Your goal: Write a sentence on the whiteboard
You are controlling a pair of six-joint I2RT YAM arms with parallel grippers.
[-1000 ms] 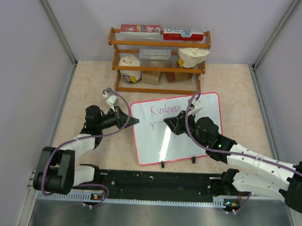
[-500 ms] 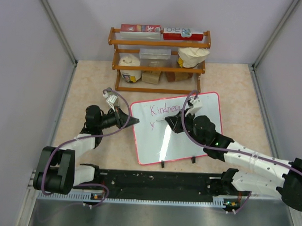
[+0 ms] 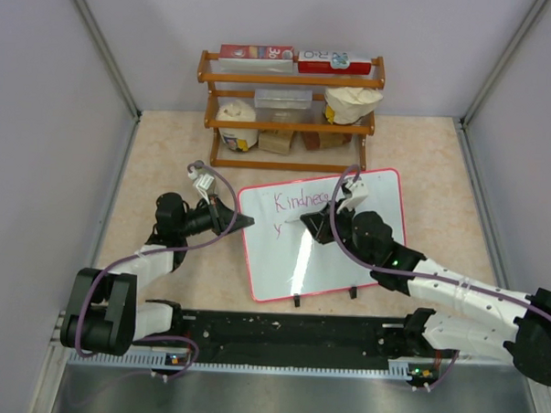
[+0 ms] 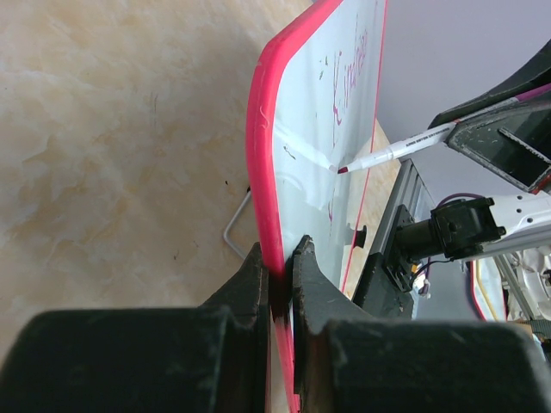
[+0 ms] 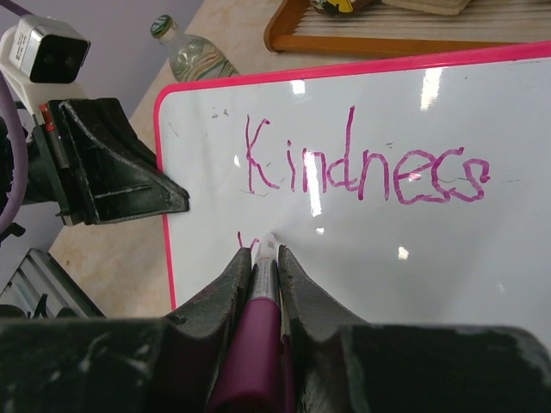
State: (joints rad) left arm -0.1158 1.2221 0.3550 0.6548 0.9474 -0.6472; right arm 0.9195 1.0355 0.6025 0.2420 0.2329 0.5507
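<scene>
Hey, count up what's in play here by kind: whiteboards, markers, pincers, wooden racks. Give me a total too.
whiteboard: 1
marker: 1
pincers: 2, the left pincer and the right pincer
wooden rack: 1
Total: 5

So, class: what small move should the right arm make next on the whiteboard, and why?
Probably a short stroke rightward with the magenta marker in the right pincer: the glossy white, red-framed whiteboard shows only the pink handwritten "Kindness" and one mark below, tip beside it.

left end effector (image 4: pixel 277 262), right end effector (image 5: pixel 263 258) clamped
</scene>
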